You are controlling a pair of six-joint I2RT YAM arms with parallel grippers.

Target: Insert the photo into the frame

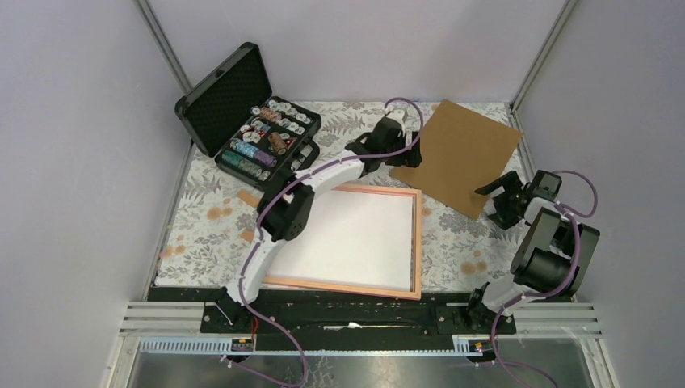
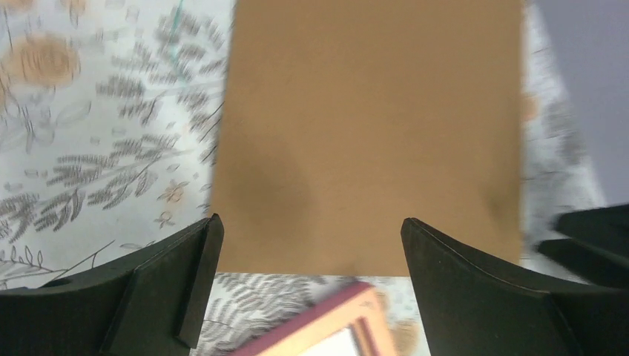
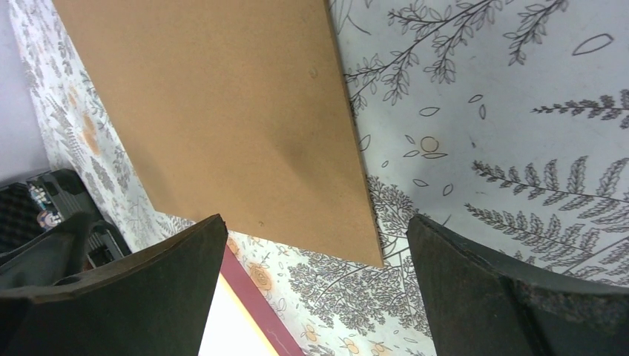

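The task looks almost done. The frame [image 1: 418, 242] lies flat on the patterned tablecloth [image 1: 202, 226], just in front of the arm bases. A white sheet fills it from border to border, and I judge this to be the photo [image 1: 355, 238], lying with its plain back up. No printed side shows, so I cannot check the picture itself. The brown backing board [image 1: 460, 153] is not yet on top. It lies on the cloth beyond the far right corner of the frame, turned at an angle and apart from the frame. Closing the frame with this board seems to be the part that is left.

The left arm stretches forward across the frame. The left gripper [image 2: 308, 237] hangs over the near edge of the board, with the frame's corner just under it. Its jaws are wide apart and hold nothing. The right arm is folded at the right side of the table. The right gripper [image 3: 315, 237] points at the near corner of the board, also spread wide and empty.
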